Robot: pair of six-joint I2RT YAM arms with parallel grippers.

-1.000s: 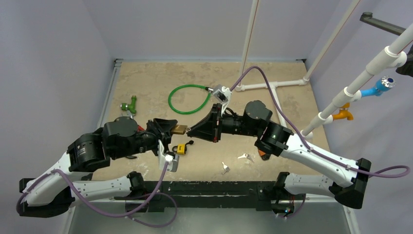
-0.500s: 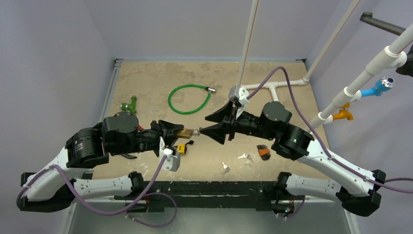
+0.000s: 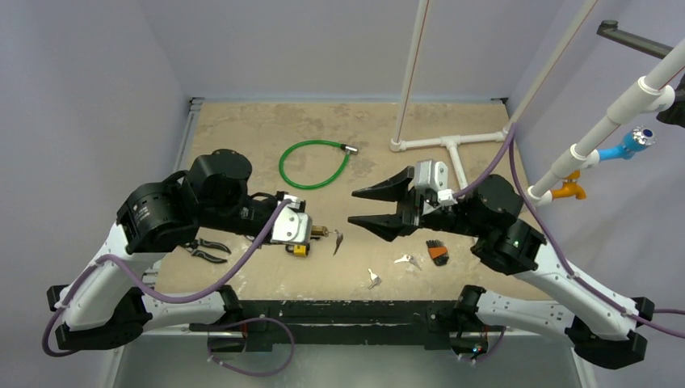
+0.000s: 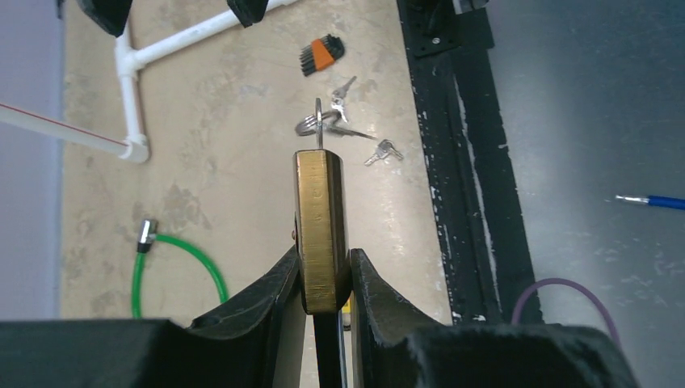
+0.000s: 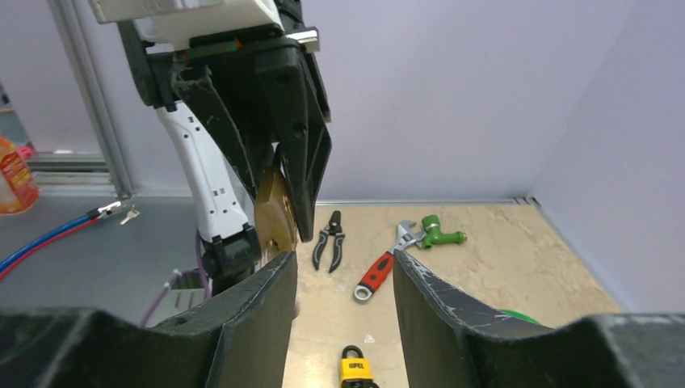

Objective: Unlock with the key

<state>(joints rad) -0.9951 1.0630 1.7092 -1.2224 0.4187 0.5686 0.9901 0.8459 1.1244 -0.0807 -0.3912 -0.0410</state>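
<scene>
Lengthwise, the brass padlock (image 4: 319, 210) is held up off the table, and in the top view its long axis runs left to right, from the left gripper (image 4: 322, 259) out toward the other arm, with the keyway end pointing at the right gripper (image 3: 352, 208). The left gripper is clamped on the lock's body, one black finger pressed to each broad face; the shackle end is hidden between them. The body is a flat, rectangular block of yellowish metal with a dull brushed sheen and softened corners. A thin silver key (image 4: 321, 121) stands in the far end, seen edge-on and in line with the body, and a spare key (image 3: 338, 240) dangles below it. The right gripper hangs near the key without touching it, its two tapered black fingers spread apart and holding nothing. On the mottled beige table (image 3: 242, 129) lie a small yellow padlock (image 5: 355, 369), loose silver keys (image 3: 407, 260), an orange and black hex key set (image 3: 437, 253), a glossy green cable loop (image 3: 313, 164), black pliers (image 5: 329, 239) and a red-handled wrench (image 5: 381, 267)
</scene>
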